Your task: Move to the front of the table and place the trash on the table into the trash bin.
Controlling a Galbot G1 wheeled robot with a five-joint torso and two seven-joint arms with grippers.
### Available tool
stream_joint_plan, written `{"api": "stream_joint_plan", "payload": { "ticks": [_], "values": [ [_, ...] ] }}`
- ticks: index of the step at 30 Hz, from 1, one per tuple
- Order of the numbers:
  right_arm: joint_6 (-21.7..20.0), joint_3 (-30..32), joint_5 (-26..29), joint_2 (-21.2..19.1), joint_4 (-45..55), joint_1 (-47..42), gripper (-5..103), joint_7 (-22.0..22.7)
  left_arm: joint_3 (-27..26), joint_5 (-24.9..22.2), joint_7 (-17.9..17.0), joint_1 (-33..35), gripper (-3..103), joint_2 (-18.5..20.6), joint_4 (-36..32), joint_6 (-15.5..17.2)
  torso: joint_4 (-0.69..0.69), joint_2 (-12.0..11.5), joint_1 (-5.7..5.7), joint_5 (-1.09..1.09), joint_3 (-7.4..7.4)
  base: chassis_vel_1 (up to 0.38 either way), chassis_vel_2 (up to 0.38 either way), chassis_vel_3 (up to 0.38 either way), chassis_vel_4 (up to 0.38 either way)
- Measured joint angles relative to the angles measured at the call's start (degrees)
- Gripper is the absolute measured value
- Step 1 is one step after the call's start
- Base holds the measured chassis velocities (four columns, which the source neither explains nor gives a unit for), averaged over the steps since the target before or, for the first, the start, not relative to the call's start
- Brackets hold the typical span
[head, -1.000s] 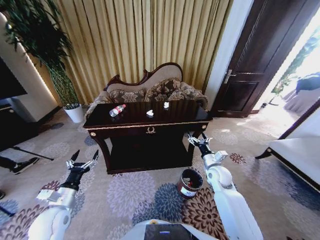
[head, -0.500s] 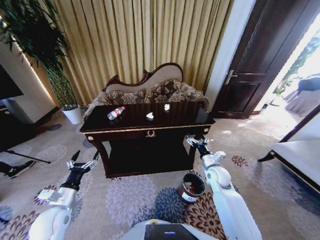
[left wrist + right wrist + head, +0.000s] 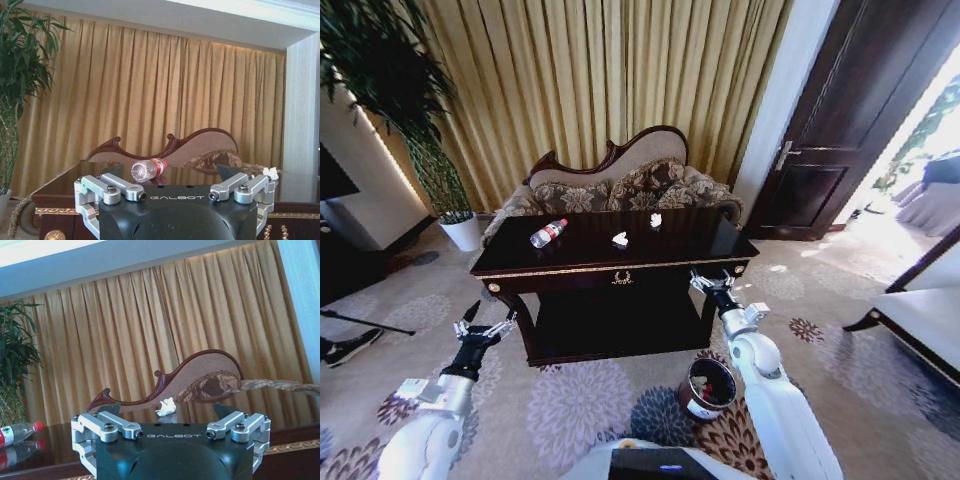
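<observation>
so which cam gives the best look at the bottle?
Left wrist view: the bottle lies on its side, nearest, whole, red label readable. Head view shows it small on the table; right wrist view clips it at the frame edge.

Gold curtains (image 3: pixel 610 90) hang behind a carved sofa (image 3: pixel 620 180); a dark door (image 3: pixel 840 120) stands right, a plant (image 3: pixel 390 90) left, over floral carpet (image 3: pixel 590 400).

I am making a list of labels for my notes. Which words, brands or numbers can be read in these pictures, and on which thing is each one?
"GALBOT": left claw housing.
"GALBOT": right claw housing.
Bottle red label: too small to read.
Trash bin white label: blurred, unreadable.
</observation>
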Motion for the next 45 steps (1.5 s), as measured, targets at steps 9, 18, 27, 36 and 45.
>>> {"api": "stream_joint_plan", "payload": {
  "ticks": [9, 18, 27, 36, 45],
  "values": [
    [-0.10, -0.09, -0.42, 0.09, 0.60, -0.44, 100, -0.21, 0.17, 0.03, 0.00, -0.16, 100, 0.11, 0.00, 0.06, 0.00, 0.00, 0.00, 0.00, 0.00, -0.096, 0.109, 0.099, -0.107],
    [-0.32, -0.12, -0.52, 0.16, 1.41, -0.70, 100, -0.29, 0.11, 0.18, 0.07, -0.01, 100, -0.12, -0.06, 0.06, 0.00, 0.00, 0.00, 0.00, 0.00, -0.128, 0.111, 0.132, -0.094],
    [-0.47, -0.12, -0.76, 0.29, 1.95, -0.90, 100, -0.30, 0.01, 0.18, 0.22, 0.20, 100, -0.36, -0.20, -0.06, 0.00, 0.02, 0.00, 0.00, 0.00, -0.098, 0.102, 0.096, -0.102],
    [-0.45, -0.26, -1.33, 0.53, 2.37, -1.53, 100, -0.23, 0.03, 0.29, 0.31, 0.32, 100, -0.53, -0.16, -0.19, -0.01, 0.01, 0.01, 0.00, 0.00, -0.102, 0.114, 0.109, -0.112],
    [-1.20, -1.21, -1.08, -0.04, 2.60, -0.60, 100, 0.05, -0.40, 1.08, -0.52, 0.56, 100, -0.38, -0.90, 0.88, 0.00, 0.00, 0.00, 0.00, 0.00, -0.019, 0.010, 0.014, -0.018]
  ]
}}
